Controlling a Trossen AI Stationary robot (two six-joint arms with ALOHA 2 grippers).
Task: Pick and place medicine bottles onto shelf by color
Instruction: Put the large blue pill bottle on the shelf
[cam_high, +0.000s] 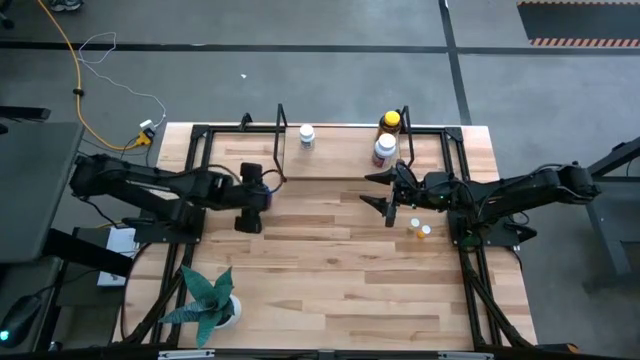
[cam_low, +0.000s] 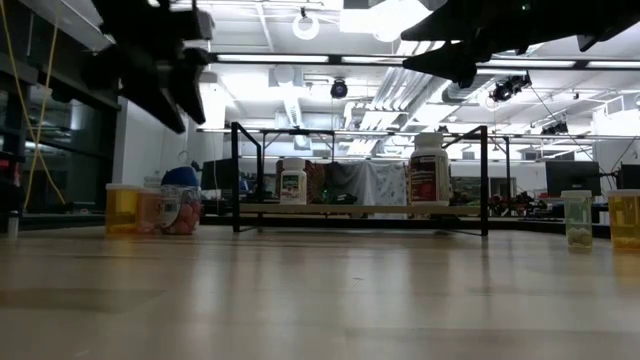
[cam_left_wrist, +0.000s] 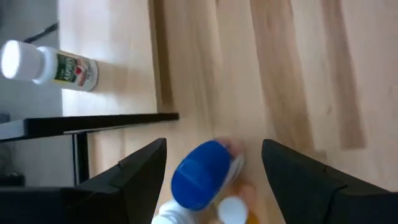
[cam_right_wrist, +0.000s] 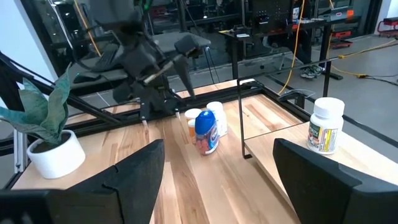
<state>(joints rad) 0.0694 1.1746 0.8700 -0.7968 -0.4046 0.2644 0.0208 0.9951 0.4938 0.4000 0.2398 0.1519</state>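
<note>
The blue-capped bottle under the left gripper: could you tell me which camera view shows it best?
The right wrist view: the blue-capped bottle stands upright and unobstructed beside other bottles, below the left gripper. The left wrist view looks down on its blurred cap. The low view shows it dimly. In the high view the arm hides it.

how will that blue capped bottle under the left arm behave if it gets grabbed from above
The blue-capped bottle stands upright between other small bottles, so a neighbour could get knocked. Its cap looks rounded and smooth, so it may slip unless the open left end effector closes lower on the body. It looks like small plastic, probably light and stiff.
</note>
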